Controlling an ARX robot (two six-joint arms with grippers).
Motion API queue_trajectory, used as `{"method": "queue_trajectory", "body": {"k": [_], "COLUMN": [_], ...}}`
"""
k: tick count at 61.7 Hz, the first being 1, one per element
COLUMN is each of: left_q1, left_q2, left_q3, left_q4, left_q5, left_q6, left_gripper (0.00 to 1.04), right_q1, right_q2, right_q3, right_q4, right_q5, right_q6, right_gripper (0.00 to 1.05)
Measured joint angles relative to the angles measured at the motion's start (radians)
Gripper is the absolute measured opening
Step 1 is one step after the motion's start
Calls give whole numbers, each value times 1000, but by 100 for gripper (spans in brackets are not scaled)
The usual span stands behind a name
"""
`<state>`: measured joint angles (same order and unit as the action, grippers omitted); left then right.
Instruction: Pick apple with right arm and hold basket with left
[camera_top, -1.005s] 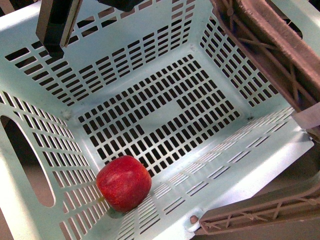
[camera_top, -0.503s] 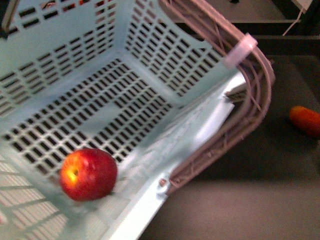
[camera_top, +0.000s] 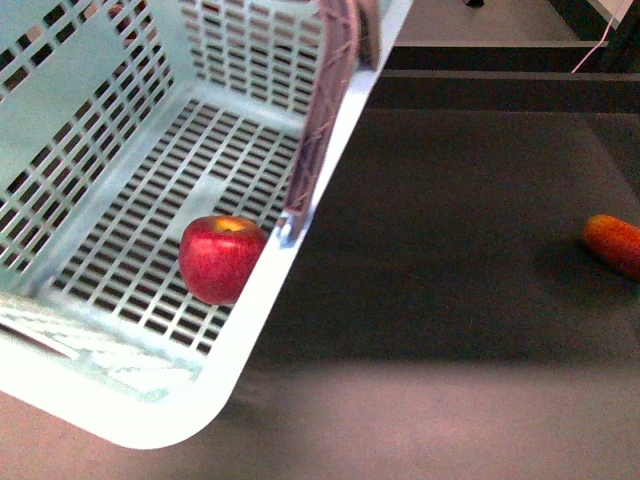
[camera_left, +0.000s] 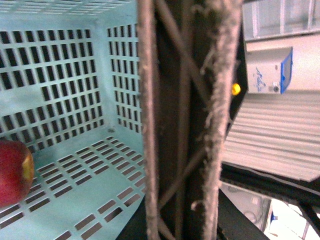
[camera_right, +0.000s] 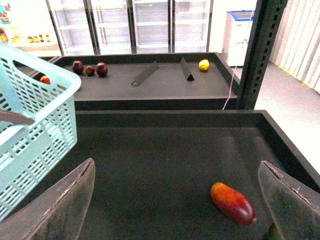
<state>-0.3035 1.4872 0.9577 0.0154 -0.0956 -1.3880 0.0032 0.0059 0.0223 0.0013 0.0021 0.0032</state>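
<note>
**Apple sits in the tilted basket; right pincer spread and empty**

The one small round red apple (camera_top: 222, 258) rests on the slotted floor of the one pale aqua rectangular plastic basket (camera_top: 140, 422). The basket is tilted over the desk's near-left corner, and the apple lies against the wall facing the right arm. The right pincer (camera_right: 176, 165) has its fingers wide apart and holds nothing; the apple lies to its left, inside the rim. One oblong orange-red fruit (camera_top: 612, 243) lies by the desk's right edge. The left pincer grips the basket's brown handle.
</note>
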Motion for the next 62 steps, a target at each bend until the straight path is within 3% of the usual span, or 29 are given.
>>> {"method": "queue_trajectory", "body": {"k": [15, 29, 62], "left_q1": [108, 114, 133], "left_q2": [74, 125, 120], "left_q3": [-77, -113, -256], "left_q4": [53, 130, 153], "left_q5": [-16, -7, 4], "left_q6": [-56, -184, -218], "left_gripper": [7, 7, 7], "right_q1": [0, 0, 0], "right_q2": [0, 0, 0], "right_q3": [0, 0, 0], "right_q4": [0, 0, 0], "right_q5": [0, 0, 0], "right_q6": [0, 0, 0], "right_gripper": [96, 96, 96]}}
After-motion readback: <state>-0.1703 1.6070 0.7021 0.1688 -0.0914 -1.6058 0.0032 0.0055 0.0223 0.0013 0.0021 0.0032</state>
